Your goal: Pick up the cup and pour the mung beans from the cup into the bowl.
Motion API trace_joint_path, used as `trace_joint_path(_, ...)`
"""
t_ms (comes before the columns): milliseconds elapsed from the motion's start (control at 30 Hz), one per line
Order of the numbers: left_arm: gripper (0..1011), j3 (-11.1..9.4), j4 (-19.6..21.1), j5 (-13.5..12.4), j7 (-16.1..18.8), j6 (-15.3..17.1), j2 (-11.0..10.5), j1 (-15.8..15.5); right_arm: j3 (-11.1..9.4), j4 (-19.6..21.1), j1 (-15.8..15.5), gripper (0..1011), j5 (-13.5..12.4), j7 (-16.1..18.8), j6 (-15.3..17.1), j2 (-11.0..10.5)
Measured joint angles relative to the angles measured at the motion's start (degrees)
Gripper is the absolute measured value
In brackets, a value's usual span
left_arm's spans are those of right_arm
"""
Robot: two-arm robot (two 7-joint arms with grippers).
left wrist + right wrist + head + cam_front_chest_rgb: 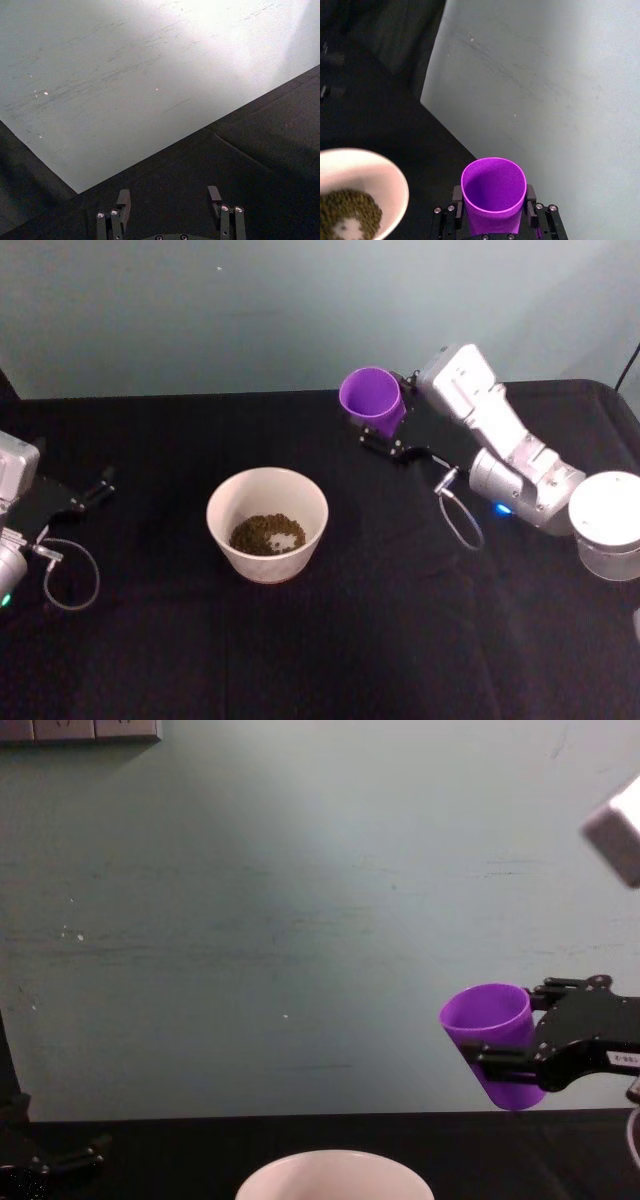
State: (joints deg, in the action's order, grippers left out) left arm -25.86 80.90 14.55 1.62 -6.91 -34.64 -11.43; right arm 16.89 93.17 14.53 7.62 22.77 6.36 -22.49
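Note:
My right gripper (380, 430) is shut on the purple cup (371, 398), holding it in the air behind and to the right of the white bowl (222, 503). The cup (492, 1042) leans a little with its mouth up and toward the bowl; its inside (492, 186) looks empty. Mung beans (266, 535) lie in a brownish heap at the bottom of the bowl, with a bare white patch among them. In the right wrist view the bowl (385, 176) and mung beans (350, 211) sit beside the cup. My left gripper (171, 200) rests open at the table's left side.
Black cloth covers the table (400, 620) in front of a pale wall (250, 310). A loose cable (460, 515) hangs under the right arm, and another cable (72, 575) loops beside the left arm. The bowl's rim (335, 1165) shows low in the chest view.

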Motion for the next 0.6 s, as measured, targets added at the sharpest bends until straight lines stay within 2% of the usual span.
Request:
trace_joint_path(33,1000,0.0,0.0,0.0,0.0,0.0,0.0,0.0,-1.0,-0.5,-0.1,720,-2.5,0.6,0.4,0.5)
trace_joint_path(100,1000,0.0,0.0,0.0,0.0,0.0,0.0,0.0,-1.8,-0.9,-0.2,720,-4.9,1.4,0.8,0.9)
trace_joint_path(133,1000,0.0,0.0,0.0,0.0,0.0,0.0,0.0,-2.5,-1.3,-0.3,720,-7.4,2.3,1.4,1.4)
trace_joint_path(167,1000,0.0,0.0,0.0,0.0,0.0,0.0,0.0,-2.9,-1.6,-0.3,720,-8.7,2.9,1.8,1.6)
trace_joint_path(200,1000,0.0,0.0,0.0,0.0,0.0,0.0,0.0,-3.6,-2.1,-0.4,720,-11.4,4.1,2.5,2.1)
trace_joint_path(333,1000,0.0,0.0,0.0,0.0,0.0,0.0,0.0,-4.6,-3.3,-0.3,720,-15.9,6.3,3.3,2.7)
trace_joint_path(433,1000,0.0,0.0,0.0,0.0,0.0,0.0,0.0,-4.8,-3.7,-0.3,720,-17.3,6.9,3.7,2.8)
trace_joint_path(600,1000,0.0,0.0,0.0,0.0,0.0,0.0,0.0,-4.7,-3.6,-0.3,720,-17.1,6.9,3.7,2.8)
